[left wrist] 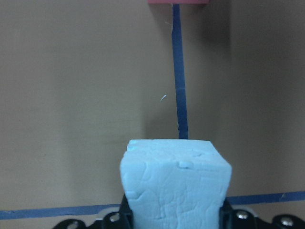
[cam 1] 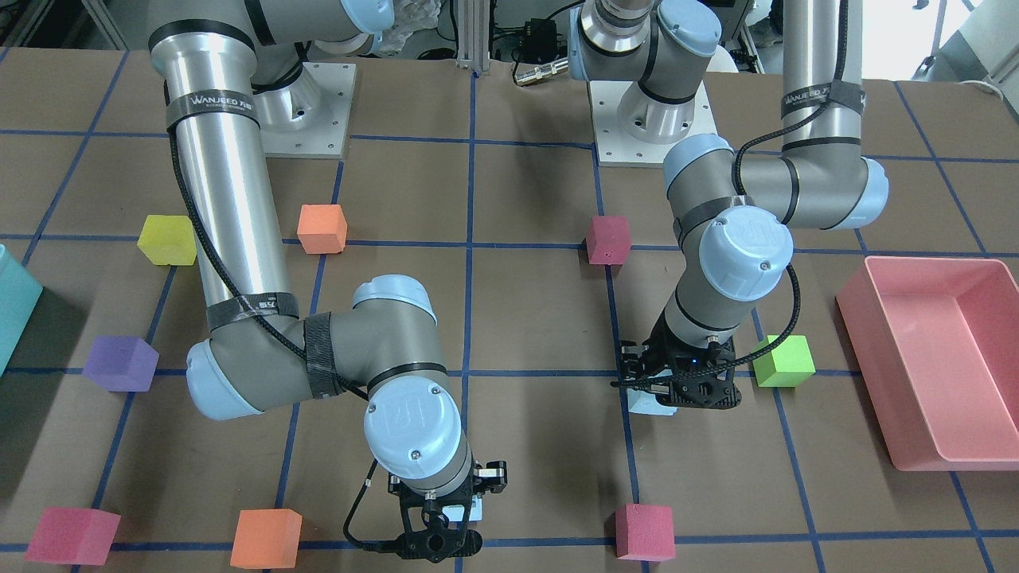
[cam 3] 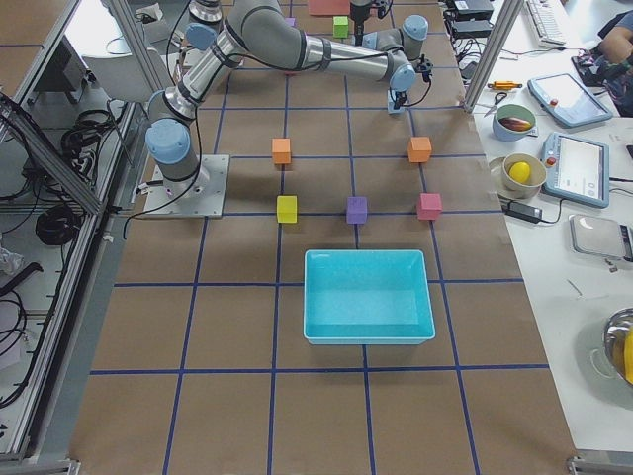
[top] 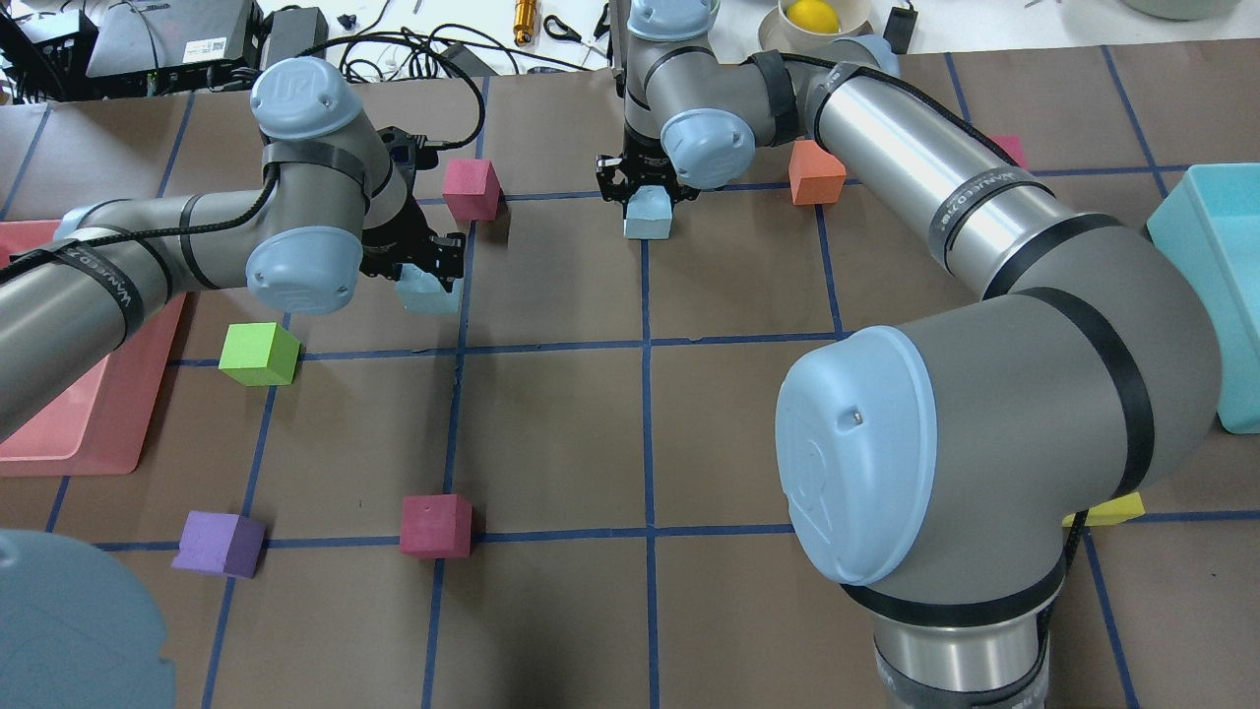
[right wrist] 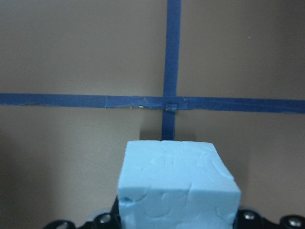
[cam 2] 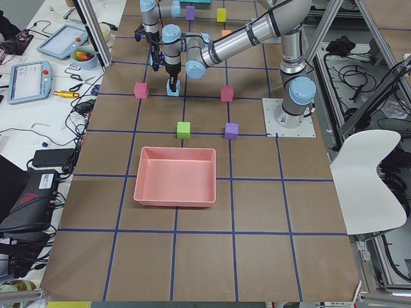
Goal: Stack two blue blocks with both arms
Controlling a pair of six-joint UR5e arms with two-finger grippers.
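Observation:
Two pale blue blocks are in view, one in each gripper. My left gripper point(top: 421, 274) is shut on one blue block point(top: 430, 295) left of the table's middle, next to a magenta cube point(top: 471, 189). The left wrist view shows that block point(left wrist: 175, 183) between the fingers, over a blue tape line. My right gripper point(top: 647, 200) is shut on the other blue block point(top: 648, 223) at the far middle, over a tape crossing. It fills the bottom of the right wrist view point(right wrist: 177, 183). Both blocks hang low over the table, apart from each other.
A pink tray point(top: 59, 414) lies at the left edge and a teal bin point(top: 1221, 256) at the right. A green cube point(top: 258, 353), a purple cube point(top: 219, 542), a second magenta cube point(top: 435, 525), an orange cube point(top: 815, 172) and a yellow cube point(top: 1107, 509) stand around.

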